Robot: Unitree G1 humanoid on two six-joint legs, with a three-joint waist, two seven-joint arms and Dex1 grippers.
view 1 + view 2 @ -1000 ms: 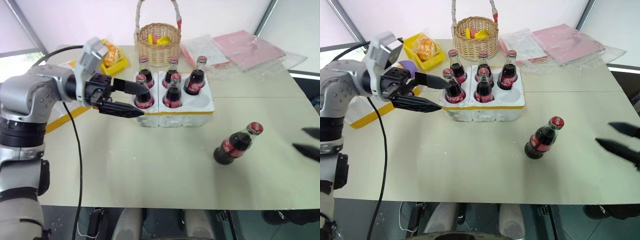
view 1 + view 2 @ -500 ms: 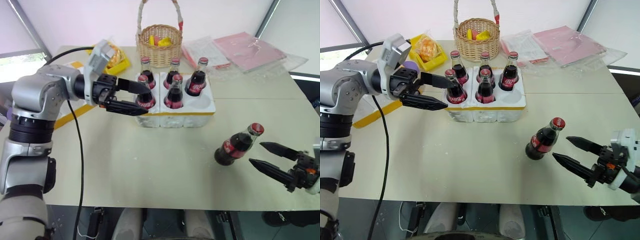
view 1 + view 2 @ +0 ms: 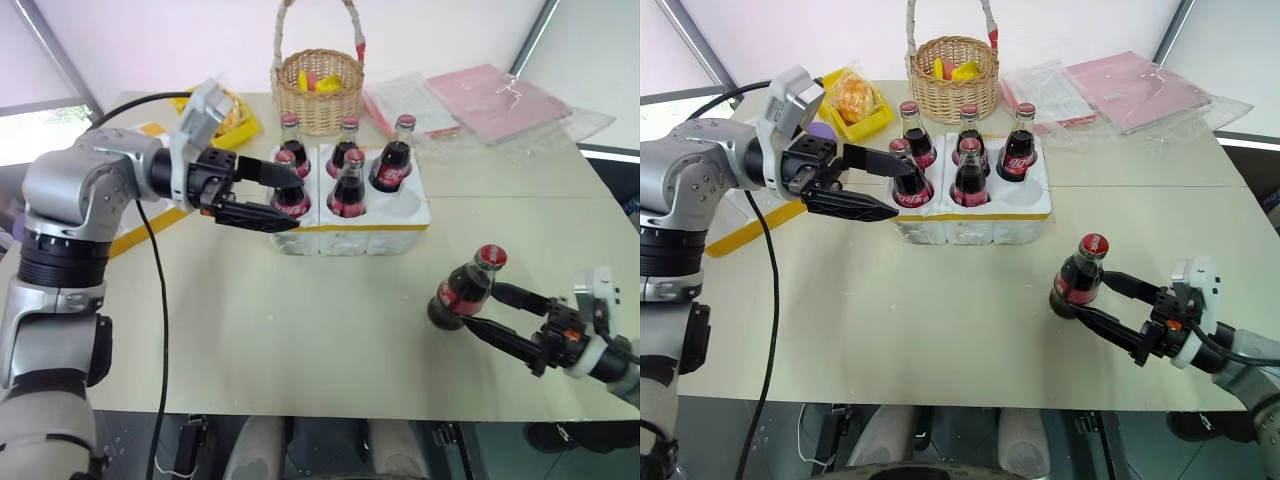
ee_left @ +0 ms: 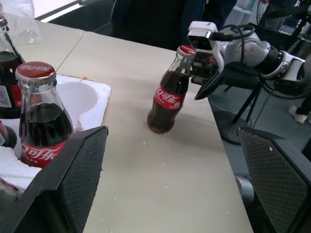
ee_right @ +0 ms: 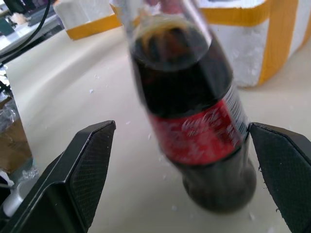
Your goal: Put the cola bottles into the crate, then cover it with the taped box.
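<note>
The loose cola bottle (image 3: 1078,283) stands on the surface (image 3: 940,330), well in front of the crate's right end, leaning a little. It sits between the jaws of the right gripper (image 3: 1092,301), which are spread wide: one finger passes just behind its shoulder, the other lies along its base. In the right wrist view a gap shows on one side of the glass, while the other finger looks to be at the label's edge; no grasp is made.

The crate (image 3: 970,215) holds five cola bottles (image 3: 969,174); its front right well is unfilled.

The left gripper (image 3: 875,186) hovers at the crate's left end, jaws released, with only open table between them.

Behind the crate stands a wicker basket (image 3: 948,78).
</note>
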